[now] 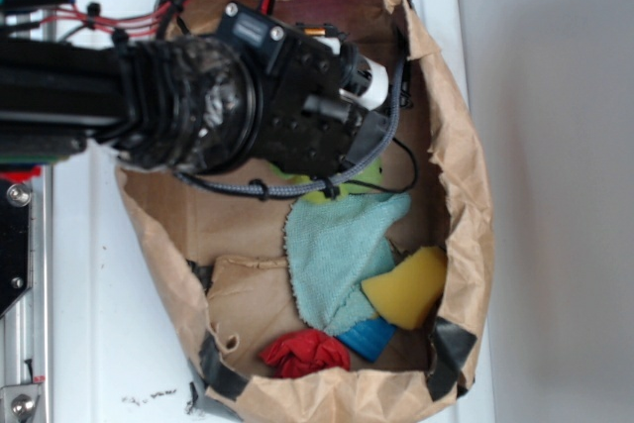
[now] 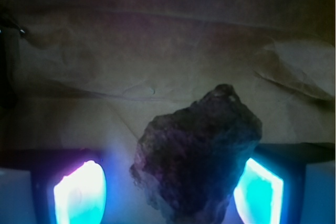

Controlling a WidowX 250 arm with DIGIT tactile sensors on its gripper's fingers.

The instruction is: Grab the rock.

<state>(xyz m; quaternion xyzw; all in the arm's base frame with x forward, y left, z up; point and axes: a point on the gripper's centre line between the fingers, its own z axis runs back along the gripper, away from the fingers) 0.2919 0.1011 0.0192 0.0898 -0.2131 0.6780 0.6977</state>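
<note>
The rock [image 2: 197, 153] is a rough dark grey-brown lump lying on the brown paper floor of the bag. In the wrist view it sits between my two glowing pads, the left pad [image 2: 80, 195] and the right pad [image 2: 258, 192]. My gripper [image 2: 168, 192] is open around it. A clear gap shows between the left pad and the rock, and the right pad is close beside it. In the exterior view my arm [image 1: 248, 96] reaches into the upper part of the bag and hides both the rock and the fingers.
The brown paper bag [image 1: 466, 175] walls in everything. A teal cloth [image 1: 337, 255], a yellow sponge wedge [image 1: 408, 287], a blue object [image 1: 369, 337] and a red cloth bundle [image 1: 305, 352] lie in its lower half. A bit of the green plush [image 1: 365, 177] shows under the arm.
</note>
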